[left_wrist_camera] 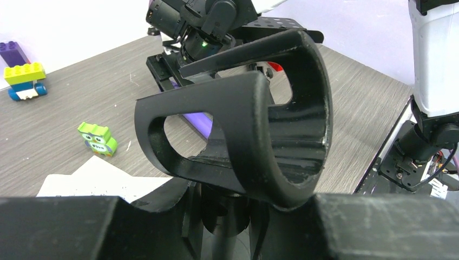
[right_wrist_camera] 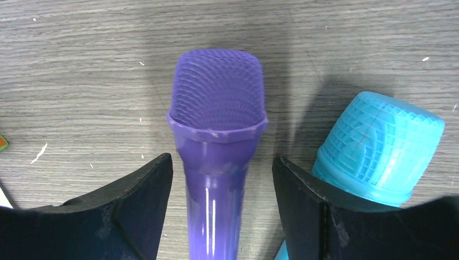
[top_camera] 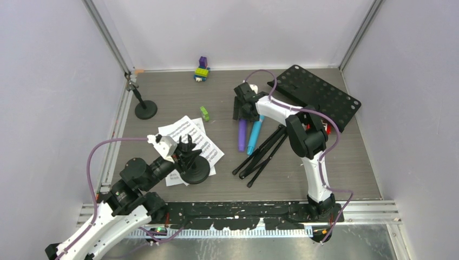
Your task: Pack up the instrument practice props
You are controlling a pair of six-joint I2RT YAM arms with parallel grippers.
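Observation:
My left gripper is shut on the stem of a short black mic holder, whose round base is held up in the air above the white sheet-music pages. Its clip fills the left wrist view. My right gripper is open, low over the table, with its jaws either side of the purple microphone, not touching it. The cyan microphone lies just right of the right finger. A second mic holder stands at the back left. The black music rack lies flat at the back right, its tripod legs folded beside the microphones.
A stack of toy bricks stands at the back wall. A small green toy brick lies between the pages and the microphones. Walls close the table on three sides.

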